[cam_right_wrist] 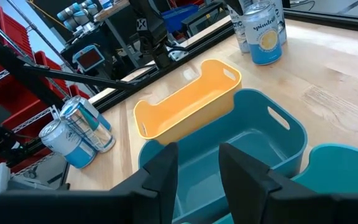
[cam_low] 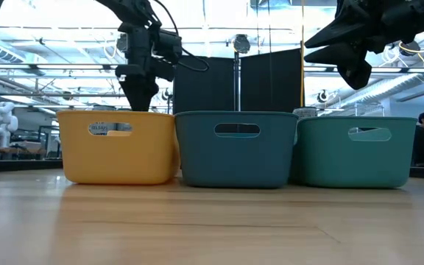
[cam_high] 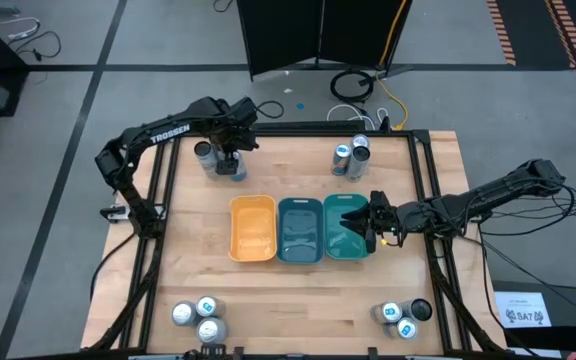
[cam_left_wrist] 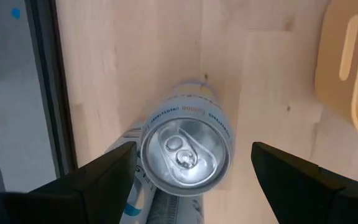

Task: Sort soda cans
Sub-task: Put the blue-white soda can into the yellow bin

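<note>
Left gripper, fingers spread wide above a silver soda can, should descend centred before closing; right gripper, narrowly parted and empty, hovers over the teal trays.

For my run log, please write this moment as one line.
left gripper: fingers open around a silver can, not closed | right gripper: empty, over green bin | bins: no cans visible

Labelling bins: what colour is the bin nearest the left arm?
Yellow bin; clearest in the high view.
</note>
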### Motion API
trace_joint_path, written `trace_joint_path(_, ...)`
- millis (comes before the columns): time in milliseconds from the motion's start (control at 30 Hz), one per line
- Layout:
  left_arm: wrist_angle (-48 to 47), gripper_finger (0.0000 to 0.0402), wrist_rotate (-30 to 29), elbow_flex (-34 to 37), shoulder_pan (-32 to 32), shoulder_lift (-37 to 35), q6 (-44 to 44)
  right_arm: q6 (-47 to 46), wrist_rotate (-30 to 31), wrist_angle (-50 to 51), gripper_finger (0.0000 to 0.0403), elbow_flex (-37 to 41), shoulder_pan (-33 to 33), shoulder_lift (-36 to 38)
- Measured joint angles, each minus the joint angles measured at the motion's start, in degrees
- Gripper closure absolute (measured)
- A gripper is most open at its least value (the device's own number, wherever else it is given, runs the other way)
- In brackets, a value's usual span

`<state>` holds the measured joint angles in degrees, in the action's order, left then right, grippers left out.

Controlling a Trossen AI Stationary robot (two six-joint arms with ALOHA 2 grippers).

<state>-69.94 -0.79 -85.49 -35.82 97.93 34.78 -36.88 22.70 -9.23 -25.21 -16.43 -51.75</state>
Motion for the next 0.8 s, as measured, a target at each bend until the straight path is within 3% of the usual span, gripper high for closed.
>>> trace_joint_path(100, -0.6, 0.0075, -1.4, 0.0, 0.8, 0.0, -4.1, -0.3, 0.0, 0.0, 0.0296, 0.0, 0.0, 0.0)
trace_joint_path(300, 0.0, 0.0072, -5.9, 0.0, 2.5, 0.0, -2.7, -0.4, -0.1, 0.0, 0.0296, 0.0, 0.0, 0.0)
trace_joint_path(467, 0.4, 0.0034, -12.8, 0.0, 4.7, 0.0, -2.5, -0.4, -0.1, 0.0, 0.0296, 0.0, 0.0, 0.0)
trace_joint_path(600, 0.6, 0.0005, -14.2, 0.0, 6.2, 0.0, -2.5, -1.4, -0.1, -0.4, 0.0296, 0.0, 0.0, 0.0)
trace_joint_path(800, 2.9, 0.0015, -14.3, -0.1, 7.4, 0.0, -2.5, -2.7, -0.2, -0.5, 0.0296, 0.0, 0.0, 0.0)
